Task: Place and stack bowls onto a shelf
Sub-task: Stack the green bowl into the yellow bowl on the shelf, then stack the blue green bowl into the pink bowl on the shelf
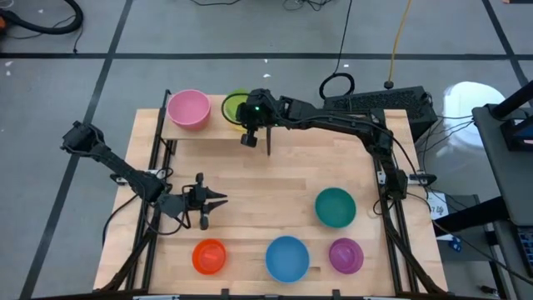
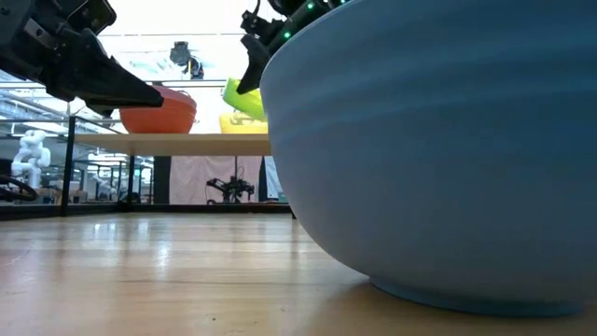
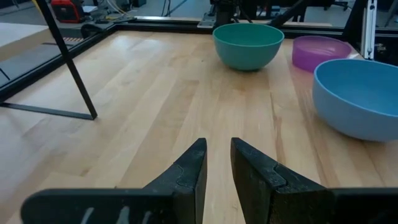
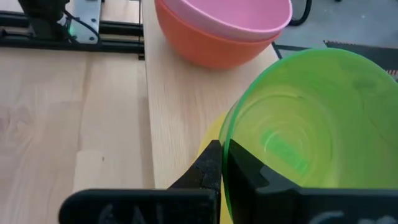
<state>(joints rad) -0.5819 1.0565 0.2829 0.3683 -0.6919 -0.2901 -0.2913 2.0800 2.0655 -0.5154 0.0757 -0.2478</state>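
The light-wood shelf [image 1: 218, 133] stands at the table's far side. On it a pink bowl [image 4: 230, 15] is nested in an orange bowl [image 4: 205, 50]. Beside them sits a yellow bowl [image 4: 210, 138]. My right gripper [image 4: 222, 163] is over the shelf, shut on a green bowl [image 4: 305, 124] that tilts above the yellow one [image 2: 241, 121]. My left gripper [image 1: 218, 198] waits slightly open above the table's left middle, touching nothing. Teal [image 1: 335, 207], blue [image 1: 287, 258], purple [image 1: 346, 255] and red [image 1: 209, 256] bowls rest on the tabletop. My right gripper pinches the green bowl's rim [image 4: 227, 146] on the side nearest the wrist, one finger [image 4: 249, 171] inside the bowl and the other [image 4: 208, 165] outside. The fingers come from above, slanting down. The bowl is tilted [image 2: 239, 97] over the yellow bowl; whether the two touch, I cannot tell.
Thin black shelf posts [image 3: 71, 62] stand on the table below the board. Bare wood lies in the table's middle [image 1: 266, 192], between the shelf and the near row of bowls. A keyboard [image 1: 379, 104] lies past the table's far right corner.
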